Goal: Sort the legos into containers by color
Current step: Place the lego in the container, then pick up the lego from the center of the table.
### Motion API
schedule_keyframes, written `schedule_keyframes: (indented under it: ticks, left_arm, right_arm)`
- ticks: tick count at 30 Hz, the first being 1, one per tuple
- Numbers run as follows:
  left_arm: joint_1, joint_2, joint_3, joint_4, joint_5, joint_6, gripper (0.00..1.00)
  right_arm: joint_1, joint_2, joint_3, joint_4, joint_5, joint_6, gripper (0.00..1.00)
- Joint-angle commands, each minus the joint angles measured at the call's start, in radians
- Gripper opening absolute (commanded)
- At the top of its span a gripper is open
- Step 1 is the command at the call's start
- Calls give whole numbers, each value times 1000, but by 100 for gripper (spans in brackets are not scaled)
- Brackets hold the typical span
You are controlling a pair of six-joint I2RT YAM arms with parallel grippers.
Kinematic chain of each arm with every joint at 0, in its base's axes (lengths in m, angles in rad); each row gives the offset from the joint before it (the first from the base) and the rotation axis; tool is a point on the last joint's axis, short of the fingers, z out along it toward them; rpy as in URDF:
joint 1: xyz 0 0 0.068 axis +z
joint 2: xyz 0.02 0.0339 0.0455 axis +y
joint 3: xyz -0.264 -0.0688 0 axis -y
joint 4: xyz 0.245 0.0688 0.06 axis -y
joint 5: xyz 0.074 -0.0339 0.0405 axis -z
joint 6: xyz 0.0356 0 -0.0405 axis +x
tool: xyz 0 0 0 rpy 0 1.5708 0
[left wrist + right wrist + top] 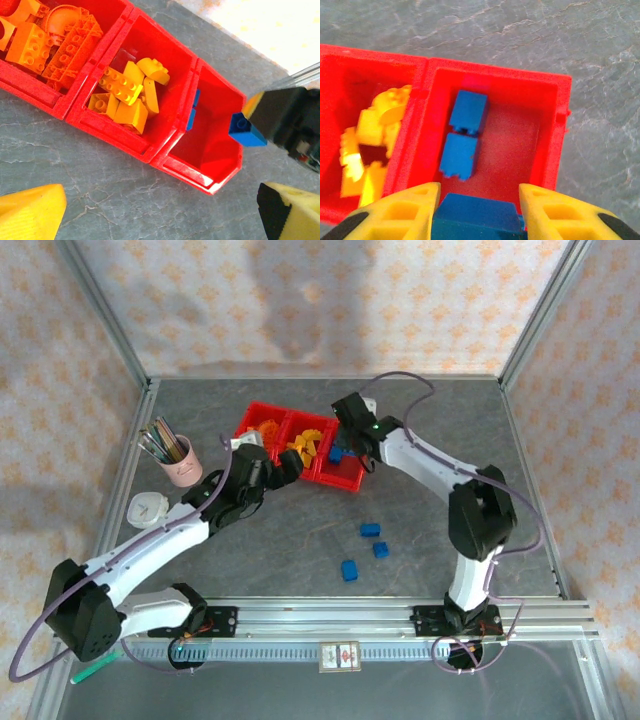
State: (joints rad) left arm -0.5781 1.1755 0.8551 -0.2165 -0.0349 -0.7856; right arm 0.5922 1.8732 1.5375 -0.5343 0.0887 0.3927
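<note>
Top view, tray: the red tray [338,483] sits at the far middle of the table, three bins in a row. Orange bricks [262,425] fill the left bin and yellow bricks [305,447] the middle one.
Top view, right gripper: the right gripper [342,448] hangs over the end bin on the right, clenched on a blue brick [336,454].
Top view, left gripper: the left gripper [290,472] waits at the tray's near edge by the middle bin.
Top view, leftovers: three loose blue bricks [371,530] lie on the table, well apart from the tray.
Left wrist view, left gripper: its fingers [35,212] are spread wide with nothing between them, above bare table just in front of the tray.
Left wrist view, blue brick: it is held above the end bin's outer wall, not yet inside.
Right wrist view, grip: the blue brick is pinched between the two yellow fingers [402,212]. Below it, two blue bricks [469,112] lie end to end by the wall shared with the yellow bricks.
Step in hand: dropping a blue brick into the end bin, late in the sort.
Next move: probably a small shift inward from the outer wall, then release. The loose blue bricks would follow.
</note>
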Motion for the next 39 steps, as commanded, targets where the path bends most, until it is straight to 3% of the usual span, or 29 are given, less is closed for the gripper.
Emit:
schedule_keyframes:
  ticks: [1,7,13,23,31,39]
  left_arm:
    - [18,31,34,29,18,28,99]
    - [32,83,50,60,35,43,99]
    - [39,109,61,57,42,54,99]
    - [40,87,79,39,41,62,99]
    - [25,38,38,23,68,37,99]
    - [-71,-6,-11,-7,24,-16,99]
  right_arm:
    - [-19,95,100,-58,31,-67,38]
    - [-56,234,246,-89,81,-102,40]
    - [-72,293,320,-104,98,-104,51]
    - [-63,191,329,-94,-4,-123,60]
    - [-9,-28,129,-86,-14,-107,65]
    - [31,-291,-222,-89,-15,-13,69]
